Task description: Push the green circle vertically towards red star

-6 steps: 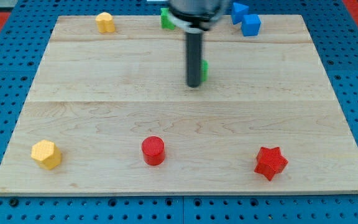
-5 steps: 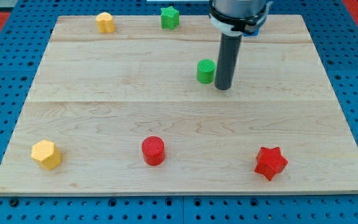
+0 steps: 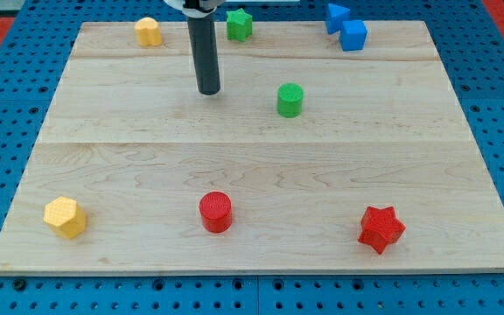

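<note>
Swinging left, my tip now sits apart from the green circle; an off-centre push could miss the red star.

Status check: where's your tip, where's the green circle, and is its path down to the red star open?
My tip on board, left of green circle, apart. Red star bottom right. Nothing between them.

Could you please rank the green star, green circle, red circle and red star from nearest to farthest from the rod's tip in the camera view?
From my tip:
1. Green star, toward the view's top, slightly right.
2. Green circle, to the view's right.
3. Red circle, toward the view's bottom.
4. Red star, at the bottom right.
</note>
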